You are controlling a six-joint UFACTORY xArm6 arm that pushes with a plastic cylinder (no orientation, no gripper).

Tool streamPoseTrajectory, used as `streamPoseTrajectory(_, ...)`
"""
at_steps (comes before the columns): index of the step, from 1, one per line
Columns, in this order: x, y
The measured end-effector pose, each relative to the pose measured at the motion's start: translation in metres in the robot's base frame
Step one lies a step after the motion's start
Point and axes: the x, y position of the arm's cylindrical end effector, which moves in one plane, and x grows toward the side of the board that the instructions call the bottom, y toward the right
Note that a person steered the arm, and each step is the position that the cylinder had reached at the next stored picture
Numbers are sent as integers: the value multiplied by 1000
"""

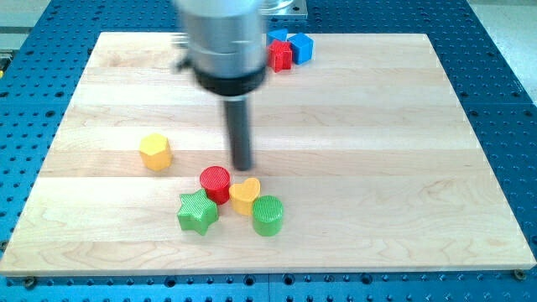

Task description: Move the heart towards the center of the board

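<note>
The yellow heart [245, 195] lies below the board's middle, wedged between a red cylinder [215, 183] on its left and a green cylinder [268, 216] at its lower right. A green star [198, 211] sits just left of and below the red cylinder. My tip [242, 166] is on the board just above the heart, slightly right of the red cylinder, a small gap from both.
A yellow hexagon block [155, 152] stands alone at the view's left. At the top edge of the wooden board [377, 151] a red block [280, 55] and two blue blocks [300, 48] are clustered, partly behind the arm.
</note>
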Motion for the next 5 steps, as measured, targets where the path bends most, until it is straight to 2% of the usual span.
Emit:
streamPoseTrajectory(1,43,95)
streamPoseTrajectory(2,113,48)
streamPoseTrajectory(3,116,-14)
streamPoseTrajectory(4,89,-57)
streamPoseTrajectory(5,52,-58)
